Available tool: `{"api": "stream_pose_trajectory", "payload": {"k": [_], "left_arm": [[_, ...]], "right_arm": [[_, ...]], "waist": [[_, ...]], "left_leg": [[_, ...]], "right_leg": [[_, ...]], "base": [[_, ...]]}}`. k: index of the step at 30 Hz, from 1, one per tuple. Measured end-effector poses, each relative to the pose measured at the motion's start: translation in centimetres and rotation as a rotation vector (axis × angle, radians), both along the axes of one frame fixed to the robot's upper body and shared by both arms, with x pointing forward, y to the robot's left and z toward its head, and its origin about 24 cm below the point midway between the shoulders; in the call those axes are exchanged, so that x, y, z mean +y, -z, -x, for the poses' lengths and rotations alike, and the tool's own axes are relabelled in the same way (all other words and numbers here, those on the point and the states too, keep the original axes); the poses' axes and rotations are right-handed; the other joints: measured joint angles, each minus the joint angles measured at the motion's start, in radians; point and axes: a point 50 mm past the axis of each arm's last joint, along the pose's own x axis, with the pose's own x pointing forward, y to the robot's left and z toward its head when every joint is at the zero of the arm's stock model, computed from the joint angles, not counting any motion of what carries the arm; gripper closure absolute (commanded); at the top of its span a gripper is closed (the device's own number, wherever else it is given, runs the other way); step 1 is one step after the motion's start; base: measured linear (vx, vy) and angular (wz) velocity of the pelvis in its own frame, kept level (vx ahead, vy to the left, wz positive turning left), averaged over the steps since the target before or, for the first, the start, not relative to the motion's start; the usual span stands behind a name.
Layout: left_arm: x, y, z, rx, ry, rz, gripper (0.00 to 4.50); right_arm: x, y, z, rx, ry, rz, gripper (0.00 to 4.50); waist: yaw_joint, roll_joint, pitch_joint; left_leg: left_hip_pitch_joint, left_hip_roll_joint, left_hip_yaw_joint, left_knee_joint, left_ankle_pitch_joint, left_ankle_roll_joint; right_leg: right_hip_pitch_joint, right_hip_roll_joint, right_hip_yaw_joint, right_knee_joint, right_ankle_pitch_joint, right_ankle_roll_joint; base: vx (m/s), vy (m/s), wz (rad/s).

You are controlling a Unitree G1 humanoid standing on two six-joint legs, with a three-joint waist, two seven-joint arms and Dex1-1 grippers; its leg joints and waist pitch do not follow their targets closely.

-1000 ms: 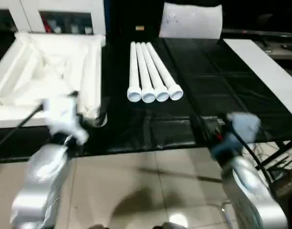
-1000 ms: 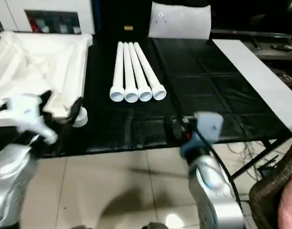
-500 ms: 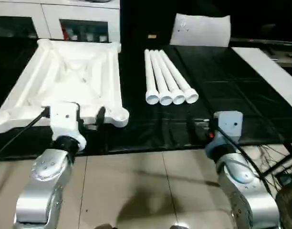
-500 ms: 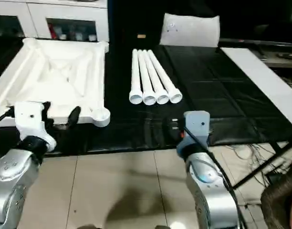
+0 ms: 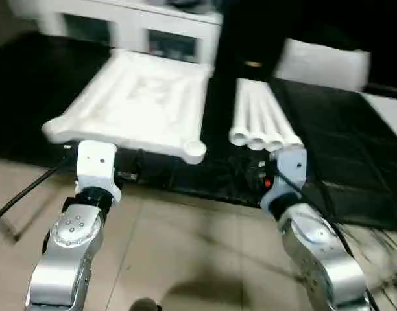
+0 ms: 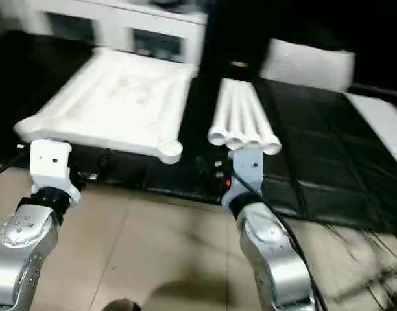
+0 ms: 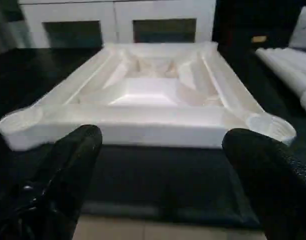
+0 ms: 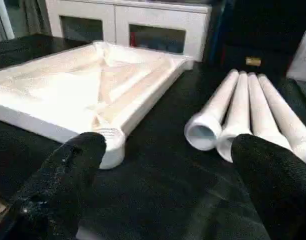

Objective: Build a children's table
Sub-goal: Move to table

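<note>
White plastic tabletop (image 5: pixel 141 103) lies underside-up at the black table's (image 5: pixel 354 155) front left, four legs (image 5: pixel 260 120) bundled beside it near the middle, both the left gripper (image 7: pixel 158 150) and right gripper (image 8: pixel 163 150) spread wide and empty, so assembly looks unstarted; next, probably grasp a leg.

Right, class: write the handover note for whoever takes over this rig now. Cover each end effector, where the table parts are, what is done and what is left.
Left end effector: open, empty, facing the tabletop's near rim.
Right end effector: open, empty, between the tabletop's near corner socket and the legs' open ends.
Tabletop: underside up on the black-covered bench, on the robot's left.
Four legs: side by side to its right, apart from it.
Done: parts laid out.
Left: fit all four legs into the corner sockets.
</note>
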Motion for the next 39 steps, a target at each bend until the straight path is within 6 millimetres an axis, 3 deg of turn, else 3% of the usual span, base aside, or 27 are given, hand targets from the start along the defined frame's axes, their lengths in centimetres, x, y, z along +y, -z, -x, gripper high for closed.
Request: {"api": "stream_pose_trajectory", "payload": {"k": [1, 2, 3, 4, 5, 9, 13, 14, 15, 18, 20, 23, 25, 26, 27, 28, 29, 30, 31, 32, 33, 34, 35, 36, 37, 38, 39], "left_arm": [[-0.3, 0.3, 0.1, 0.017, 0.014, 0.002, 0.04], [-0.6, 0.3, 0.1, 0.020, 0.032, 0.003, 0.04], [-0.7, 0.1, 0.0, 0.011, 0.044, 0.000, 0.04], [-0.8, -0.4, -0.3, -0.016, 0.059, -0.004, 0.04], [-0.8, -0.9, -0.5, -0.040, 0.068, -0.009, 0.04], [-0.7, -1.0, -0.5, -0.050, 0.080, -0.010, 0.04], [-0.9, -0.9, -0.1, -0.043, 0.098, 0.012, 0.04], [-0.9, -0.8, 0.0, -0.041, 0.097, 0.012, 0.04], [-0.9, -0.6, 0.1, -0.034, 0.096, 0.013, 0.04], [-0.8, -0.4, 0.2, -0.025, 0.091, 0.016, 0.04], [-0.8, -0.4, 0.2, -0.026, 0.090, 0.017, 0.04], [-1.1, -0.5, 0.1, -0.038, 0.095, 0.032, 0.04], [-1.0, -0.6, 0.1, -0.043, 0.092, 0.031, 0.04], [-0.8, -0.7, 0.1, -0.047, 0.086, 0.028, 0.04], [-0.6, -0.8, 0.0, -0.050, 0.078, 0.023, 0.04], [-0.1, -0.8, 0.0, -0.050, 0.061, 0.016, 0.04], [0.4, -0.9, -0.1, -0.053, 0.043, 0.010, 0.04], [0.6, -1.1, -0.3, -0.060, 0.036, 0.004, 0.04], [0.6, -1.2, -0.4, -0.068, 0.036, 0.005, 0.04], [0.6, -1.4, -0.5, -0.078, 0.039, 0.005, 0.04], [0.3, -1.3, -0.7, -0.076, 0.044, 0.019, 0.04], [-0.4, -1.0, -0.7, -0.066, 0.071, 0.030, 0.04], [-0.7, -0.9, -0.7, -0.058, 0.089, 0.032, 0.04], [-0.8, -1.0, -0.8, -0.062, 0.094, 0.030, 0.04], [-0.7, -1.3, -1.0, -0.077, 0.096, 0.025, 0.04], [-0.6, -1.6, -1.0, -0.087, 0.094, 0.020, 0.04], [-0.4, -1.8, -1.1, -0.094, 0.092, 0.013, 0.04]], "right_arm": [[-0.2, 0.4, 0.2, 0.021, 0.007, -0.006, 0.00], [-0.4, 0.5, 0.2, 0.021, 0.017, -0.013, 0.00], [-0.7, 0.4, 0.3, 0.006, 0.028, -0.016, 0.00], [-0.9, 0.2, 0.3, -0.016, 0.037, -0.006, 0.00], [-1.0, 0.3, 0.3, -0.019, 0.041, 0.014, 0.00], [-0.7, 0.1, 0.2, -0.072, 0.111, 0.170, 0.00], [-1.6, -0.3, -0.2, -0.076, 0.206, 0.180, 0.00], [-1.7, -0.1, -0.1, -0.060, 0.183, 0.144, 0.00], [-1.5, 0.1, 0.0, -0.035, 0.139, 0.073, 0.00], [-0.8, 0.3, 0.3, -0.011, 0.068, -0.024, 0.00], [-0.6, 0.2, 0.3, -0.016, 0.043, -0.025, 0.00], [-0.5, -0.4, 0.2, -0.070, 0.007, -0.024, 0.00], [-0.4, -0.8, 0.0, -0.085, 0.006, -0.058, 0.00], [-0.2, -1.0, -0.1, -0.091, -0.004, -0.068, 0.00], [0.1, -1.3, -0.2, -0.095, -0.017, -0.085, 0.00], [0.9, -1.6, -0.3, -0.102, -0.050, -0.110, 0.00], [1.3, -1.8, -0.4, -0.110, -0.058, -0.115, 0.00], [1.1, -1.9, -0.6, -0.115, -0.035, -0.082, 0.00], [0.7, -1.8, -0.7, -0.115, -0.013, -0.060, 0.00], [0.4, -1.8, -0.7, -0.114, 0.006, -0.052, 0.00], [-0.2, -1.4, -0.8, -0.103, 0.033, -0.044, 0.00], [-0.7, -1.1, -0.9, -0.091, 0.052, -0.027, 0.00], [-1.2, -0.8, -1.0, -0.078, 0.079, -0.011, 0.00], [-1.6, -0.6, -1.1, -0.072, 0.101, 0.003, 0.00], [-2.1, -0.7, -1.3, -0.080, 0.119, 0.030, 0.00], [-2.2, -1.0, -1.5, -0.093, 0.121, 0.042, 0.00], [-2.5, -1.3, -1.8, -0.114, 0.127, 0.057, 0.00]], "waist": [[0.010, -0.005, -0.002], [0.016, -0.006, -0.004], [0.016, -0.006, -0.007], [0.014, 0.004, -0.011], [0.011, 0.004, -0.009], [-0.015, 0.020, 0.000], [-0.034, 0.019, 0.009], [-0.037, 0.018, 0.011], [-0.044, 0.022, 0.013], [-0.066, 0.030, 0.018], [-0.081, 0.018, 0.016], [-0.076, 0.004, 0.005], [-0.057, 0.017, 0.001], [-0.050, 0.017, 0.000], [-0.052, 0.014, -0.003], [-0.058, 0.009, -0.005], [-0.069, -0.002, -0.010], [-0.076, -0.014, -0.016], [-0.079, -0.026, -0.022], [-0.084, -0.043, -0.024], [-0.078, -0.050, -0.024], [-0.065, -0.039, -0.020], [-0.057, -0.030, -0.017], [-0.050, -0.023, -0.017], [-0.039, -0.007, -0.014], [-0.037, 0.014, -0.013], [-0.039, 0.049, -0.007]], "left_leg": [[-0.001, -0.004, 0.001, 0.045, -0.004, 0.011], [0.012, -0.012, 0.006, 0.054, -0.003, 0.010], [0.033, -0.014, 0.018, 0.032, -0.003, 0.010], [0.064, -0.005, 0.024, -0.022, -0.004, 0.010], [0.065, 0.007, 0.029, -0.035, 0.010, -0.032], [0.070, 0.040, 0.038, -0.044, 0.017, -0.058], [0.095, 0.042, 0.059, -0.053, 0.016, -0.056], [0.104, 0.043, 0.060, -0.056, 0.014, -0.053], [0.115, 0.048, 0.058, -0.057, 0.009, -0.053], [0.131, 0.057, 0.053, -0.060, 0.001, -0.052], [0.143, 0.055, 0.058, -0.062, -0.008, -0.053], [0.140, 0.054, 0.064, -0.059, -0.022, -0.046], [0.135, 0.052, 0.065, -0.057, -0.029, -0.031], [0.136, 0.049, 0.066, -0.058, -0.035, -0.031], [0.144, 0.046, 0.063, -0.059, -0.041, -0.028], [0.148, 0.035, 0.059, -0.062, -0.050, -0.028], [0.155, 0.028, 0.057, -0.060, -0.056, -0.024], [0.164, 0.025, 0.058, -0.054, -0.067, -0.024], [0.171, 0.021, 0.064, -0.054, -0.076, -0.029], [0.178, 0.008, 0.068, -0.051, -0.085, -0.028], [0.175, 0.003, 0.065, -0.014, -0.113, 0.027], [0.162, 0.002, 0.054, 0.033, -0.117, 0.074], [0.132, -0.002, 0.043, 0.085, -0.113, 0.073], [0.101, -0.009, 0.041, 0.112, -0.101, 0.050], [0.070, -0.001, 0.036, 0.094, -0.081, 0.017], [0.055, 0.019, 0.034, 0.041, -0.066, -0.002], [0.057, 0.047, 0.032, -0.002, 0.005, -0.018]], "right_leg": [[-0.001, 0.003, 0.009, 0.000, 0.004, -0.002], [-0.011, 0.003, 0.016, -0.001, 0.006, -0.001], [-0.025, 0.007, 0.017, -0.001, 0.009, 0.001], [-0.041, 0.022, 0.016, -0.001, 0.025, -0.009], [-0.045, 0.031, 0.015, -0.004, 0.037, -0.008], [-0.030, 0.041, -0.010, -0.044, 0.059, -0.029], [-0.017, 0.028, -0.015, -0.056, 0.057, -0.023], [-0.007, 0.027, -0.017, -0.064, 0.056, -0.023], [0.011, 0.026, -0.030, -0.081, 0.056, -0.022], [0.039, 0.014, -0.064, -0.107, 0.055, -0.021], [0.049, 0.005, -0.068, -0.107, 0.055, -0.021], [0.064, 0.003, -0.066, -0.114, 0.050, -0.015], [0.066, 0.002, -0.066, -0.121, 0.042, -0.007], [0.067, 0.000, -0.065, -0.121, 0.038, -0.005], [0.062, -0.003, -0.067, -0.117, 0.034, -0.007], [0.046, -0.011, -0.063, -0.085, 0.020, -0.019], [0.024, -0.025, -0.060, -0.036, 0.010, -0.013], [-0.015, -0.040, -0.051, 0.025, 0.009, -0.001], [-0.040, -0.050, -0.032, 0.011, 0.019, 0.006], [-0.043, -0.072, -0.014, -0.041, 0.051, 0.024], [-0.026, -0.065, 0.000, -0.031, 0.041, 0.026], [-0.013, -0.057, 0.004, -0.039, 0.039, 0.022], [0.002, -0.054, 0.006, -0.051, 0.038, 0.021], [0.015, -0.053, 0.006, -0.060, 0.036, 0.019], [0.035, -0.044, -0.003, -0.074, 0.034, 0.016], [0.053, -0.030, -0.019, -0.083, 0.030, 0.015], [0.074, -0.005, -0.039, -0.084, 0.017, 0.023]], "base": [[0.065, -0.237, -0.05], [-0.005, -0.214, -0.09], [-0.005, -0.214, -0.09], [-0.059, -0.160, 0.08], [-0.063, -0.115, 0.07], [-0.030, -0.045, 0.01], [0.000, 0.000, 0.00], [0.000, 0.000, 0.00], [0.000, 0.000, 0.00], [0.053, 0.061, -0.16], [0.083, 0.028, -0.07], [0.109, 0.014, -0.01], [0.137, 0.032, 0.02], [0.185, 0.043, 0.06], [0.293, 0.043, 0.12], [0.215, 0.020, 0.09], [0.199, -0.036, 0.13], [0.090, -0.035, 0.06], [0.158, -0.052, 0.10], [0.145, -0.053, 0.13], [0.145, -0.053, 0.13], [0.154, -0.037, 0.03], [0.147, 0.005, -0.12], [0.147, 0.005, -0.12], [0.131, 0.019, -0.13], [0.136, 0.065, 0.00], [0.136, 0.065, 0.00]]}}
